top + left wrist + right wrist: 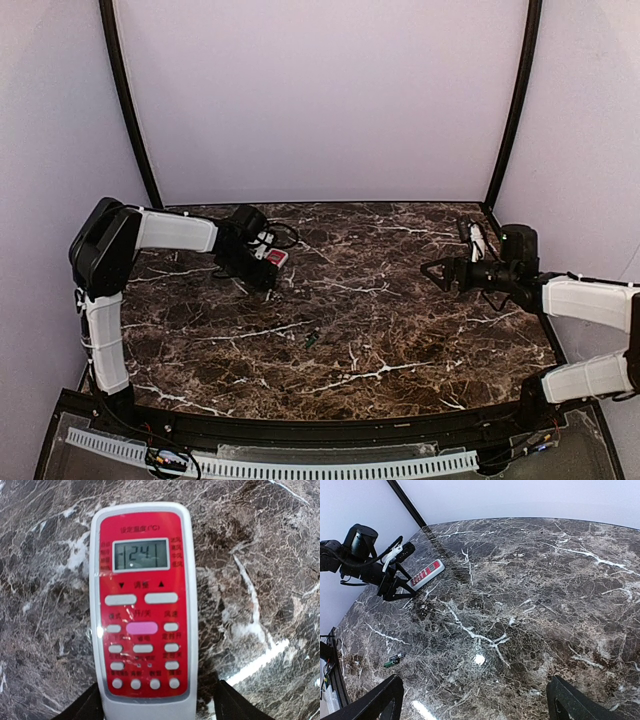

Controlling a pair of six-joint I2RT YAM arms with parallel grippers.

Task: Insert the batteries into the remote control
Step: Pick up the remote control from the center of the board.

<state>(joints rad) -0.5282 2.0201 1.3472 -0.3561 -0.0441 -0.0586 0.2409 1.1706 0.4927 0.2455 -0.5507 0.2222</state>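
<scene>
Black fingers (82, 709) of the left tool (157, 685) stand at the bottom of the left wrist view, one on each side of the near end of the remote (142, 605). The finger on the left of that view sits right against the white edge. The one on the right stands apart from it, with a strip of dark marble showing between. So the left tool straddles the remote fairly wide and is not clamped on it.

The remote lies flat on the counter (400, 320), red face up, its display (140, 555) showing 24, with rows of pale buttons and one pink button below. Seen from above, it rests left of the middle of the counter, somewhat toward the back.

The battery (312, 338) is a tiny dark piece with a green end. It lies alone toward the front middle of the counter, well apart from the remote and from both tools. It is too small to tell whether it is one piece or two.

The right tool (435, 270) hangs over the right side of the counter, pointing left. Its fingers are spread wide with nothing between them but marble.
</scene>
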